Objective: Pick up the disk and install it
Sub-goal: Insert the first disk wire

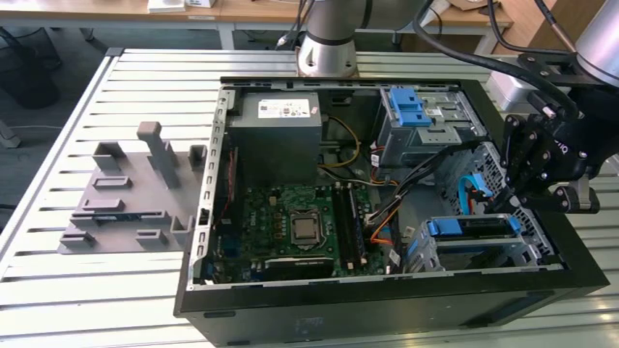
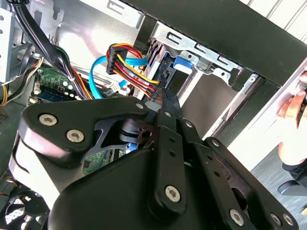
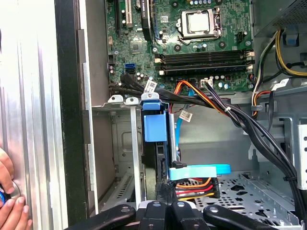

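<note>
The disk (image 1: 471, 228), silver-grey in its blue bracket, sits in the drive cage at the near corner of the open computer case (image 1: 387, 308), on the exterior view's right. In the first wrist view its blue bracket tab (image 3: 155, 125) stands at the cage mouth. My gripper (image 1: 520, 196) hangs inside the case just above that cage. In both wrist views the gripper (image 2: 162, 93) (image 3: 169, 205) is shut, its tips against the red, yellow and orange cable plug (image 3: 194, 186) at the disk's end, beside a blue data cable (image 3: 201, 170).
A grey power supply box (image 1: 280, 134), the motherboard (image 1: 300, 225) and an upper cage with a blue latch (image 1: 416, 109) fill the case. Black cable bundles (image 3: 240, 120) cross it. A grey fixture (image 1: 130, 196) stands on the slatted table. A person's hand (image 3: 7, 201) rests outside the case wall.
</note>
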Robot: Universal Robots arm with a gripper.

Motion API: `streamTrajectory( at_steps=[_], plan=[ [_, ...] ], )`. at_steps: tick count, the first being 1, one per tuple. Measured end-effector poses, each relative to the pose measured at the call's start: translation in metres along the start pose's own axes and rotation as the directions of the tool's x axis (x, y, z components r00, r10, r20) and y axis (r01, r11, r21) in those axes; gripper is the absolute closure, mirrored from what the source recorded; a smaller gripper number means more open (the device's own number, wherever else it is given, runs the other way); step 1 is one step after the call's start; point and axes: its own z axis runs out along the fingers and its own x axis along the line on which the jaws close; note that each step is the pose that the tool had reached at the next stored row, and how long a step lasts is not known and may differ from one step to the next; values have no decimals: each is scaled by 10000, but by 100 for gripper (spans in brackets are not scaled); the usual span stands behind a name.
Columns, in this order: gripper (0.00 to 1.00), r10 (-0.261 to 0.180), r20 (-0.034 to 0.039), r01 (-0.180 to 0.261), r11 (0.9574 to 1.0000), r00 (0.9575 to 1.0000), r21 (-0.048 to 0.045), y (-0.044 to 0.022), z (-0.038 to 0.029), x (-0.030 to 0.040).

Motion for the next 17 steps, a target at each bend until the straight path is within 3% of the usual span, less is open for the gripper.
streamTrajectory(
  at_steps=[7, 8, 17],
  plan=[
    [89, 0, 0, 0, 10000, 10000, 0, 0, -1, 0],
    [82, 0, 0, 0, 10000, 10000, 0, 0, -1, 0],
    [82, 0, -2, 0, 10000, 10000, 0, 0, -1, 0]
  ],
)
